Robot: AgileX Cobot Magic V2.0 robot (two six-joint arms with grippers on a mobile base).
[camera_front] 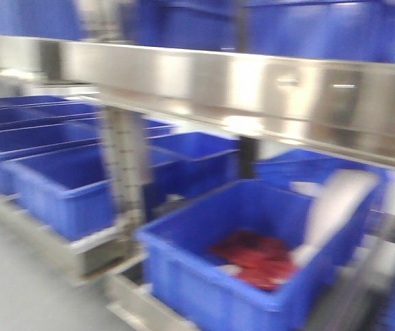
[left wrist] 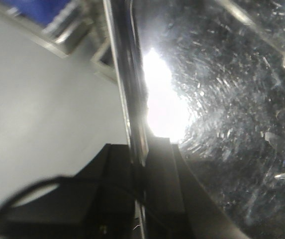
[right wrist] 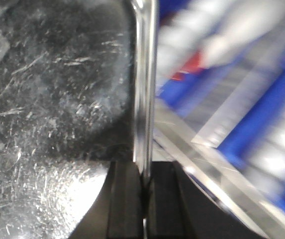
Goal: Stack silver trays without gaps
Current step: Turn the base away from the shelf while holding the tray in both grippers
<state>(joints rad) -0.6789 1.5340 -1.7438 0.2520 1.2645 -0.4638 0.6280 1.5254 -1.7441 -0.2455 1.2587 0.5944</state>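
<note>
The jaws of the left gripper (left wrist: 140, 164) are clenching the thin upright rim of a silver tray (left wrist: 232, 124). The tray's scratched, shiny face is spreading to the right of that edge and catching a bright glare, while grey floor (left wrist: 43, 99) is showing to the left. The jaws of the right gripper (right wrist: 144, 174) are likewise pinching a silver tray rim, its scratched face lying left of the edge and blurred blue bins (right wrist: 276, 104) showing to the right. In the blurred front view, more blue bins are sitting at left under a long stainless shelf rail (camera_front: 252, 83). At right, the nearest bin (camera_front: 252, 296) is holding a red item (camera_front: 259, 258), with a white object (camera_front: 338, 203) leaning at its right wall.
</note>
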